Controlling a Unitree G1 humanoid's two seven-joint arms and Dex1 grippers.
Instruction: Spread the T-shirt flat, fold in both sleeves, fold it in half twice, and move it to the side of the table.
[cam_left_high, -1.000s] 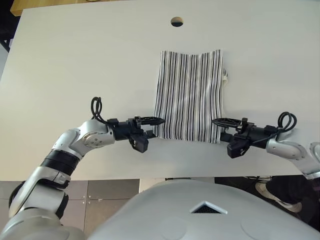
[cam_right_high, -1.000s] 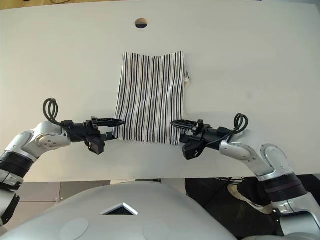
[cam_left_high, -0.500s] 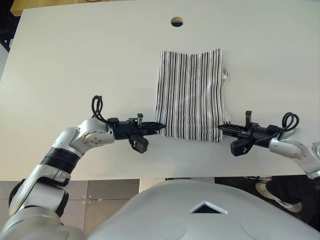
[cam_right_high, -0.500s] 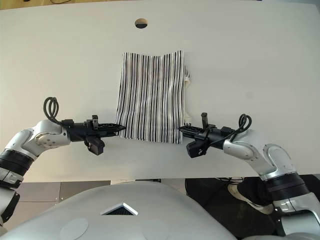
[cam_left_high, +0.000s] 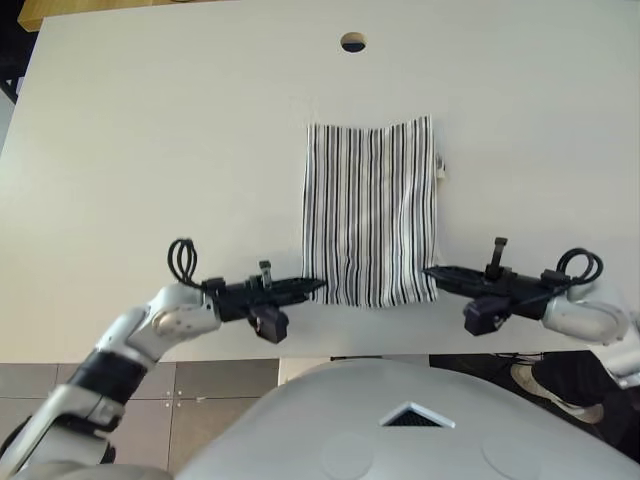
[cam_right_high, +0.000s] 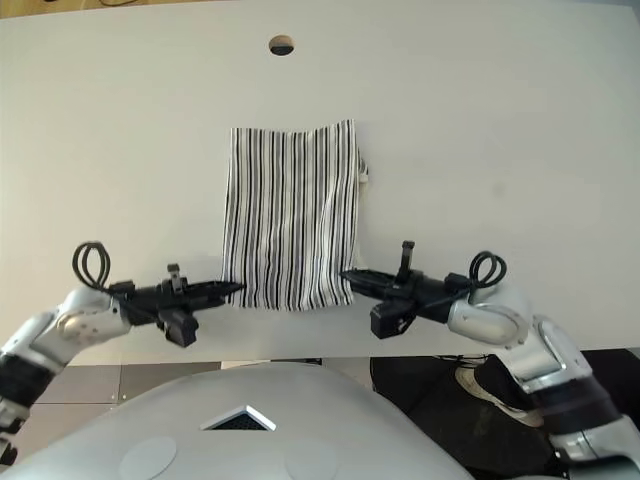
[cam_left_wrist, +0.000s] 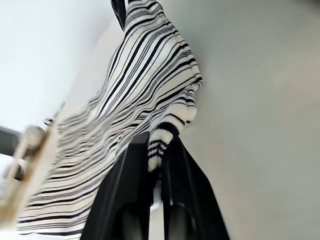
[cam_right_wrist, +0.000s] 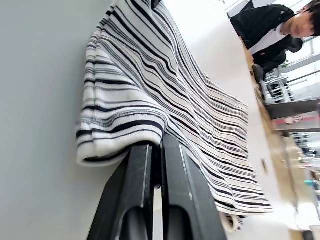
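Left tool (cam_left_high: 315, 285) is clenched on the near left corner of the T-shirt (cam_left_high: 371, 210). In the left wrist view the striped corner is pinched between the two black fingers (cam_left_wrist: 125, 195), with a little roll of fabric sticking up out of the tip (cam_left_wrist: 160, 147). The tool lies low and roughly level over the table (cam_left_high: 150, 150), pointing inward toward the shirt from the robot's left.

Right tool (cam_left_high: 432, 271) is also clamped on fabric, at the near right corner. In the right wrist view the fingers (cam_right_wrist: 135, 195) are pressed close together and the hemmed edge folds over their tip (cam_right_wrist: 156, 142). It points inward from the robot's right, so the two tools face each other across the near hem, one at each corner.

The T-shirt has black and white stripes running away from the robot. It is folded to a narrow upright rectangle (no sleeves sticking out at the sides). It sits around the middle of the table, a bit to the robot's right of centre, with its near hem close to the table's near edge. The body lies flat on the table. Whether the gripped corners are lifted off the surface I can't tell. A small pale tab (cam_left_high: 441, 170) pokes out at the right edge, toward the far end.

The table is pale and plain, with a round hole (cam_left_high: 352, 42) near its far edge, well beyond the shirt's far end and roughly in line with it.
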